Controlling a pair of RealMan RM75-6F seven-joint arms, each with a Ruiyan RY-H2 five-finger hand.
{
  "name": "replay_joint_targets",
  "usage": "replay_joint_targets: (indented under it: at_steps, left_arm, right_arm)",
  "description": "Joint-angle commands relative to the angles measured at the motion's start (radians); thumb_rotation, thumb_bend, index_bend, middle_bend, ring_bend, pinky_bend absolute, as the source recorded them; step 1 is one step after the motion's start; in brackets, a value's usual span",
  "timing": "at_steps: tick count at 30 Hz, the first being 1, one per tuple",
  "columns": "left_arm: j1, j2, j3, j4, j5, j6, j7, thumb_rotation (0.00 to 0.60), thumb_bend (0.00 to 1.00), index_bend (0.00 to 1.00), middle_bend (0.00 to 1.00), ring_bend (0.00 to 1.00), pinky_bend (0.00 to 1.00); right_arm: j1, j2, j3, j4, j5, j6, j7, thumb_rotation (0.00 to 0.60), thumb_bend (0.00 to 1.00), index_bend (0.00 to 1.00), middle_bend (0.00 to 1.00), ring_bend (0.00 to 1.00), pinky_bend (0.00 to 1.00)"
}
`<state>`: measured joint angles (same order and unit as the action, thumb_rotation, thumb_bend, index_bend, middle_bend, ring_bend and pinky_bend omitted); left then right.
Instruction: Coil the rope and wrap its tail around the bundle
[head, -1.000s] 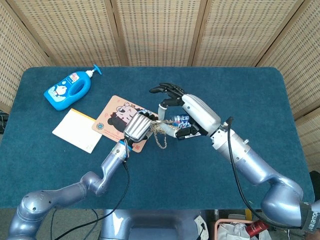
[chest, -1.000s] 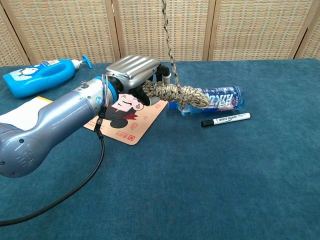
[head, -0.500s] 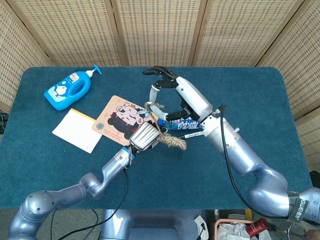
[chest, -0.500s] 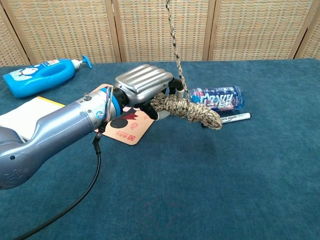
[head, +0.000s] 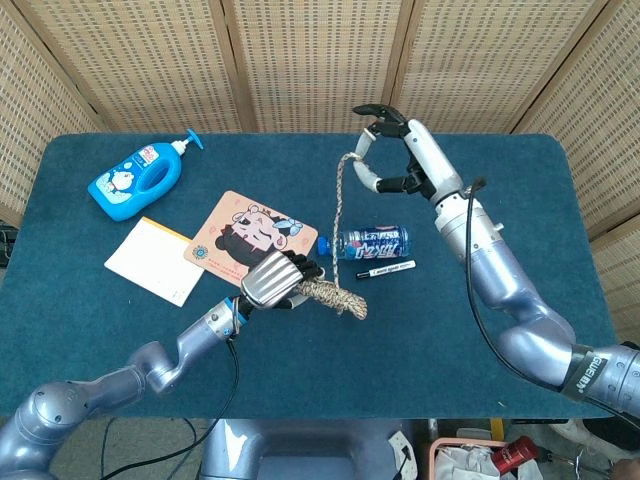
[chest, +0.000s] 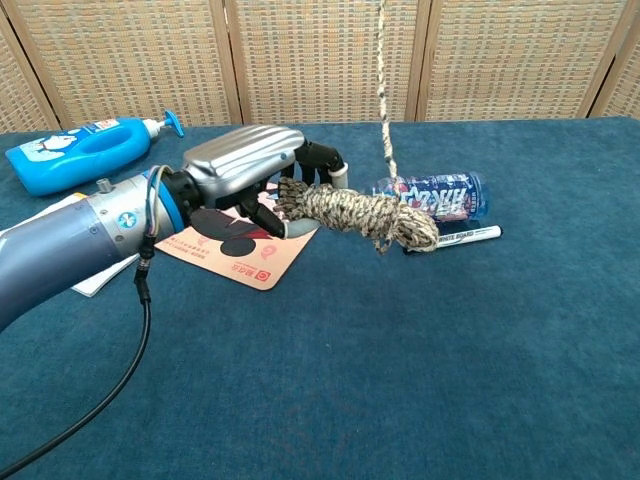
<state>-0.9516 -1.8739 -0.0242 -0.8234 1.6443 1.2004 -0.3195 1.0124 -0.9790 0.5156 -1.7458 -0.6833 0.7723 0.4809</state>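
My left hand (head: 272, 280) (chest: 245, 170) grips one end of a coiled bundle of speckled rope (head: 333, 296) (chest: 360, 214) and holds it level above the blue table (head: 480, 330). The rope's tail (head: 339, 215) (chest: 382, 80) rises taut from the bundle's far end to my right hand (head: 395, 150), raised over the far side of the table. That hand pinches the tail's top between thumb and fingers. The chest view does not show the right hand.
Just behind the bundle lie a bottle on its side (head: 375, 241) (chest: 435, 194) and a white marker (head: 385, 270) (chest: 460, 238). A cartoon mat (head: 248, 235) (chest: 240, 255), a yellow-white notepad (head: 155, 262) and a blue pump bottle (head: 135, 181) (chest: 85, 150) lie to the left.
My right hand has swung farther away and to the right, pulling the tail along. My left hand has shifted the bundle slightly left and toward the near edge.
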Motion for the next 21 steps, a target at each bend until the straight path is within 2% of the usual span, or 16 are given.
replay_joint_targets:
  at_steps: [1, 5, 9, 13, 21]
  left_arm:
    - [0.031, 0.063, 0.044, 0.010, 0.045, 0.067, -0.224, 0.600, 0.79, 0.61, 0.50, 0.45, 0.53]
    - [0.043, 0.076, 0.073, 0.031, 0.088, 0.126, -0.311, 0.600, 0.80, 0.61, 0.50, 0.45, 0.53]
    - [0.056, 0.077, 0.078, 0.038, 0.110, 0.186, -0.346, 0.600, 0.80, 0.61, 0.50, 0.45, 0.53]
    - [0.062, 0.072, 0.058, 0.024, 0.109, 0.232, -0.378, 0.600, 0.80, 0.62, 0.51, 0.45, 0.53]
    - [0.064, 0.074, 0.012, -0.037, 0.068, 0.233, -0.425, 0.600, 0.80, 0.62, 0.51, 0.45, 0.53]
  right_arm:
    - [-0.004, -0.039, -0.018, 0.073, 0.045, -0.039, 0.002, 0.600, 0.52, 0.71, 0.14, 0.00, 0.00]
    - [-0.003, -0.082, -0.034, 0.151, 0.086, -0.073, -0.001, 0.600, 0.52, 0.71, 0.14, 0.00, 0.00]
    - [-0.012, -0.109, -0.042, 0.198, 0.118, -0.095, 0.002, 0.600, 0.52, 0.71, 0.14, 0.00, 0.00]
    - [-0.038, -0.129, -0.048, 0.225, 0.140, -0.130, 0.019, 0.600, 0.52, 0.71, 0.14, 0.00, 0.00]
    - [-0.104, -0.143, -0.049, 0.235, 0.108, -0.170, 0.057, 0.600, 0.52, 0.71, 0.14, 0.00, 0.00]
